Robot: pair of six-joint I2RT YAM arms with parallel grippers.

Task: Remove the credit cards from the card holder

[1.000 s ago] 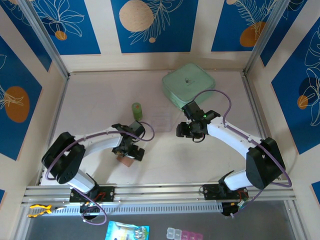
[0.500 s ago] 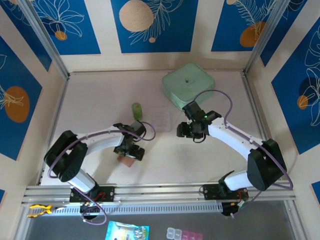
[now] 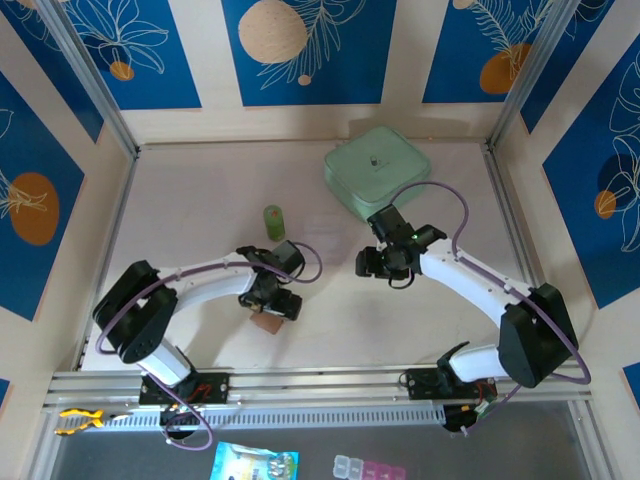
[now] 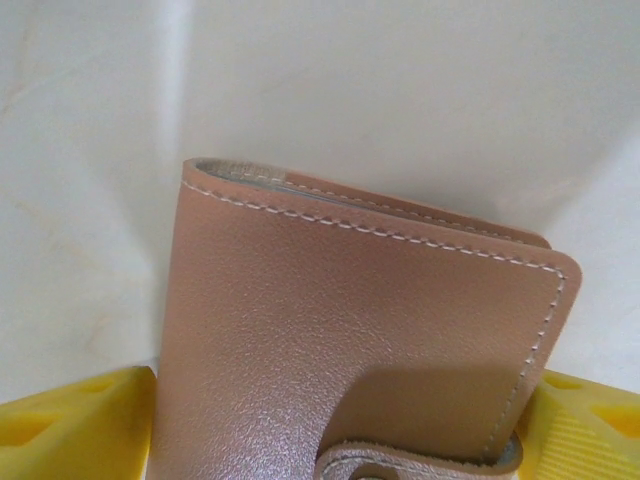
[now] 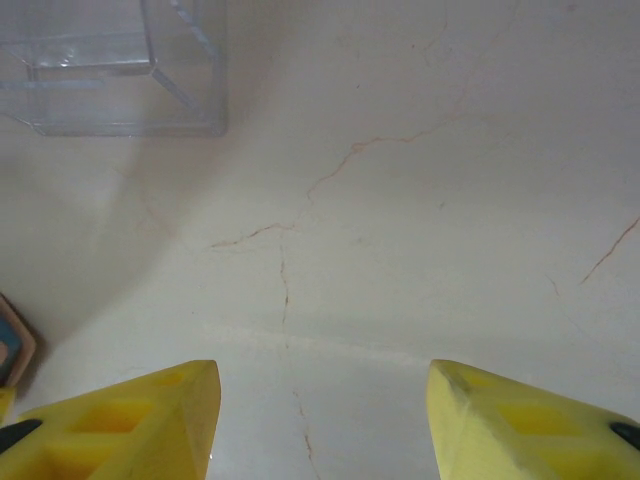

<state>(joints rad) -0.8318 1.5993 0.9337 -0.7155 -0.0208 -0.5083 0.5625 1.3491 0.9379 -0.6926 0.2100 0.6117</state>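
None of the task looks done. The left gripper hangs over the holder, which lies flat at 7 o'clock from the table's middle. The holder is folded shut with its strap across the cover, so I judge the cards are inside it. The yellow fingers stand wide, one at each side edge of the holder. I cannot tell whether they press it or only flank it. The right gripper hovers at 4 o'clock with its jaws apart and nothing between them but bare table. Everything is left to do: steady the holder, undo the strap, fold it open and draw each card out.

Blue panels with pale leaf drawings and orange discs cover the walls on three sides. The table is pale, with faint marble-like veins. A mint box sits at 1 o'clock. A clear box lies at 11 o'clock in the right wrist view. A green cylinder stands at 10 o'clock.
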